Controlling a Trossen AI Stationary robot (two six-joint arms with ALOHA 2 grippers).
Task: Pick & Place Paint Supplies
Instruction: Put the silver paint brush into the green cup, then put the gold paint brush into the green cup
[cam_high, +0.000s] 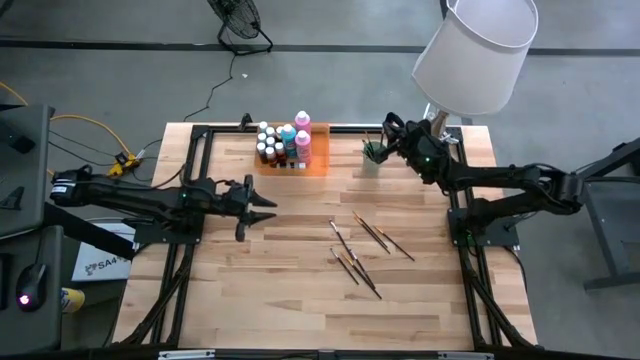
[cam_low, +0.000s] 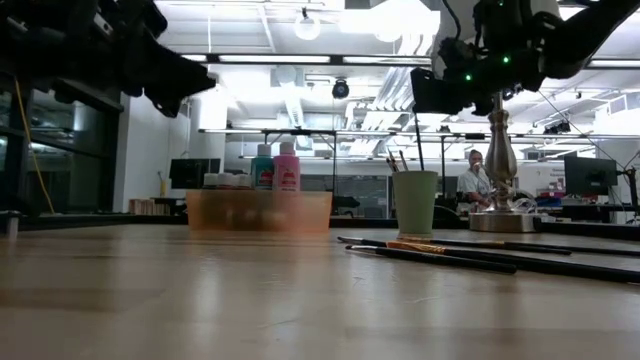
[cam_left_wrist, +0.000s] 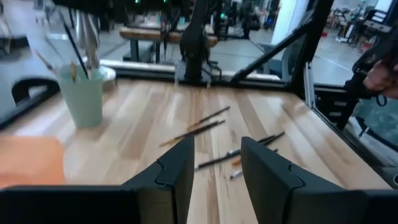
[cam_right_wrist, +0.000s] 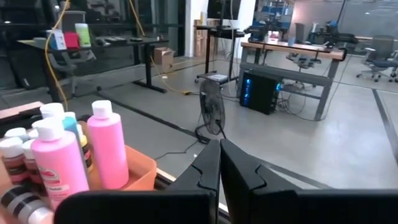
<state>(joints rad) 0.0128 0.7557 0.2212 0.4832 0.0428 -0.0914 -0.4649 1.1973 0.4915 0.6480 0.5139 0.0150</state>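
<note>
Several white-capped paint bottles (cam_high: 285, 143) (cam_right_wrist: 74, 155) stand in the orange tray (cam_high: 318, 165) at the table's far middle. To its right stands the pale green cup (cam_high: 372, 157) (cam_left_wrist: 82, 96), with a few brushes upright in it. Several dark paintbrushes (cam_high: 360, 245) (cam_left_wrist: 199, 127) lie flat on the table's middle right. My right gripper (cam_high: 388, 125) (cam_right_wrist: 219, 146) hangs shut over the far edge, above and just past the cup, with nothing in it. My left gripper (cam_high: 265, 208) (cam_left_wrist: 217, 146) is held level above the table's left middle, open, pointing toward the brushes.
A lamp with a white shade (cam_high: 475, 50) and a metal base (cam_low: 500, 215) stands at the far right corner, close behind the cup. Black frame rails (cam_high: 460, 230) run along the table's sides. Bare wood lies in front of the brushes.
</note>
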